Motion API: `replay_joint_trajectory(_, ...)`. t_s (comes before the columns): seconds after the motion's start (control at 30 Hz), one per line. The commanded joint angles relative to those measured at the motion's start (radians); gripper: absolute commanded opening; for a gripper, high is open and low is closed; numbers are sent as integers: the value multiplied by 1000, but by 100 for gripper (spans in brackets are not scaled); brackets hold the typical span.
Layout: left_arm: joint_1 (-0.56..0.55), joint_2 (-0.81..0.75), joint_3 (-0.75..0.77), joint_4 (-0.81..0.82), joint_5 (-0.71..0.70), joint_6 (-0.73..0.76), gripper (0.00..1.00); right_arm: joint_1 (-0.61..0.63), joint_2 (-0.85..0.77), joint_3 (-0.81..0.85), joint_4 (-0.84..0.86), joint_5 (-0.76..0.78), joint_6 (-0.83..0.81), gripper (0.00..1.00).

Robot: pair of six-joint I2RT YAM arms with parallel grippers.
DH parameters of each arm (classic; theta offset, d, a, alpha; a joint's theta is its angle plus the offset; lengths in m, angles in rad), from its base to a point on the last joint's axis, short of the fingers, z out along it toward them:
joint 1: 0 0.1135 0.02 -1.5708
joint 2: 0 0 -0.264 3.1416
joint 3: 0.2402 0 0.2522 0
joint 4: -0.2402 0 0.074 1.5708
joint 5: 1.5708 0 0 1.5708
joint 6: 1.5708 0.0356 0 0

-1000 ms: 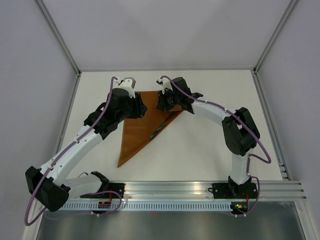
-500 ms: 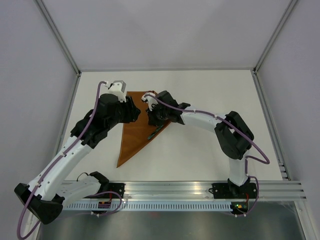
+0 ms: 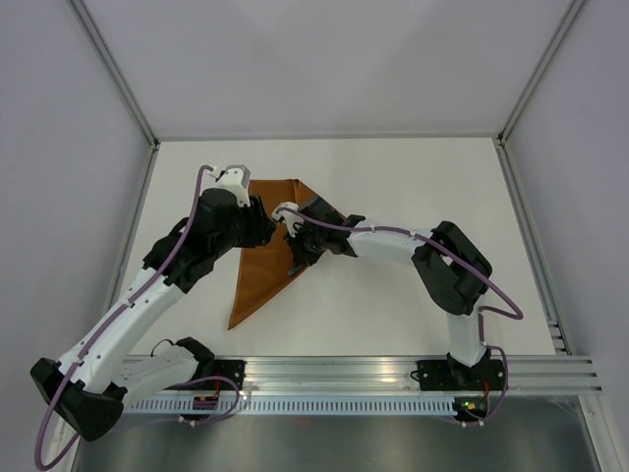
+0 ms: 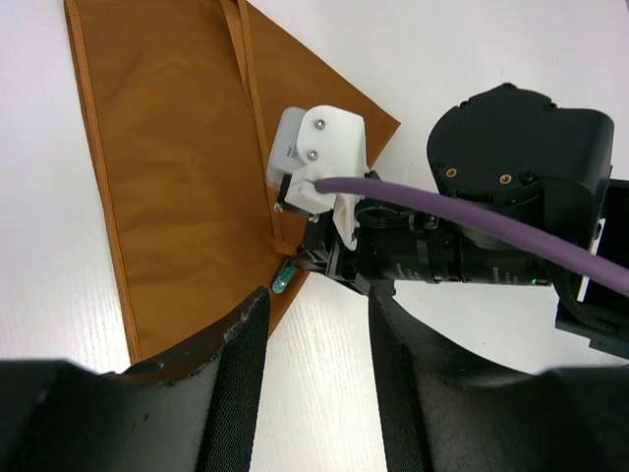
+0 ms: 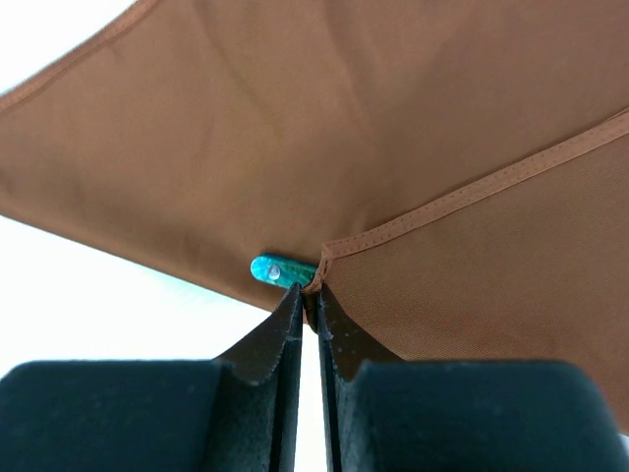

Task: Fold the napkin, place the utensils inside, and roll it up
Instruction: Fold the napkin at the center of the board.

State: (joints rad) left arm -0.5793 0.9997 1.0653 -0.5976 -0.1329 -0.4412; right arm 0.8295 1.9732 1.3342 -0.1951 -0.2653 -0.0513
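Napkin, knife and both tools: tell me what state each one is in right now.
napkin: folded, roughly triangular, lying mostly flat, one hemmed corner pinched.
knife: mostly covered by the napkin, only its green handle end showing.
left tool: open, above the napkin's edge, holding nothing.
right tool: shut on the napkin's hemmed corner.

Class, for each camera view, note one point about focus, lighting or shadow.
Top external: even soft light, faint shadows, everything sharp. Left wrist: napkin sharp, left fingers dark and blurred close up. Right wrist: right fingers blurred, napkin hem crisp just beyond them.
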Motion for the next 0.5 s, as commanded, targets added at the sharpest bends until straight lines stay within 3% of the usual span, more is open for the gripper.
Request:
replay_joint_trajectory(0.0, -2, -1, -2, 2, -8, -33, 50, 13, 0, -16, 17, 17, -24, 16)
replay_joint_trajectory(0.1, -2, 4, 2, 1, -5, -34, 51, 11, -4, -27, 17, 12, -30, 25)
replay_joint_trajectory(0.17, -2, 4, 4, 2, -5, -34, 52, 13, -19, -33, 17, 5, -32, 40)
replay_joint_trajectory(0.27, -2, 7, 12, 2, -1, -34, 52, 11, -30, -26, 14, -2, -32, 51)
replay_joint_trajectory(0.47, -2, 5, 48, 2, 1, -30, 52, 11, -51, 17, -3, -31, -16, 58)
